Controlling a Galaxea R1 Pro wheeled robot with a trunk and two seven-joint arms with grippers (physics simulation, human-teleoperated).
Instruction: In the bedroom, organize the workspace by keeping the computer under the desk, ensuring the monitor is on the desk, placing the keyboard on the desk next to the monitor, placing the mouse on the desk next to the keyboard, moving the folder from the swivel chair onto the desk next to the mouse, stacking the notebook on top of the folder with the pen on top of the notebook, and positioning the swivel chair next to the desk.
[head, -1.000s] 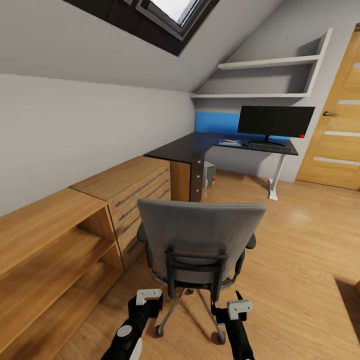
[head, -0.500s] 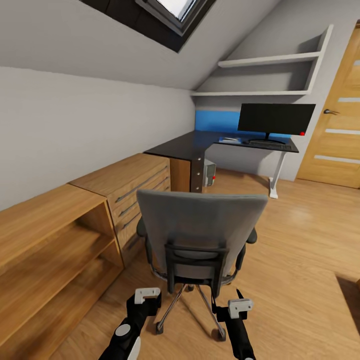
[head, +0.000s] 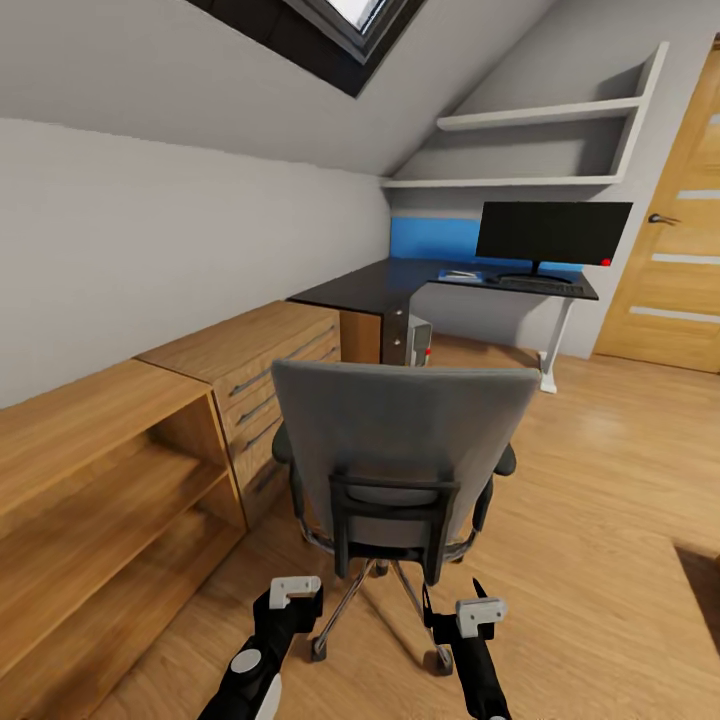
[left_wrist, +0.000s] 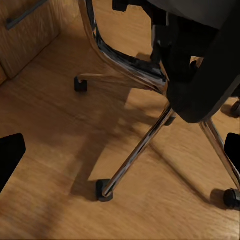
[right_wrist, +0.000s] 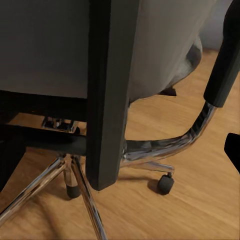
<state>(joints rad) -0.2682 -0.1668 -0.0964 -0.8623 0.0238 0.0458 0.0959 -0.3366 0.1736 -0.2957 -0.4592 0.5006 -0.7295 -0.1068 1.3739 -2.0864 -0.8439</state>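
Two grippers, left (head: 290, 592) and right (head: 478, 608), hang spread wide and empty just behind the grey-backed, chrome-based swivel chair (head: 400, 450). Beyond it, the black flat monitor (head: 553, 232) stands on the black-topped L-shaped table (head: 375, 285).

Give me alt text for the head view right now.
The grey back of the swivel chair faces the camera, just ahead of the left gripper and right gripper. Beyond, the L-shaped desk carries the monitor and keyboard; wooden drawers line the left wall.
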